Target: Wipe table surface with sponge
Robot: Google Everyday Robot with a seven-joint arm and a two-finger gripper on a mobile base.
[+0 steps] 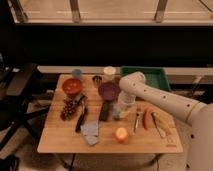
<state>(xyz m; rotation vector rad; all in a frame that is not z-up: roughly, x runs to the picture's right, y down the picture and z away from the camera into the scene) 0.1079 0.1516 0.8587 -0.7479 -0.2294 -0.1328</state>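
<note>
The light-brown wooden table fills the middle of the camera view. The sponge, a small blue block, is at my gripper near the table's centre, just right of a long black bar. My white arm reaches in from the right and bends down over it. My gripper hangs right beside and partly over the sponge, shut. The gripper hides the sponge's right side, and I cannot tell whether it touches the sponge.
Around the sponge are a purple bowl, a red bowl, grapes, a grey-blue cloth, an orange and utensils. A green tray sits at the back right. A dark chair stands to the left.
</note>
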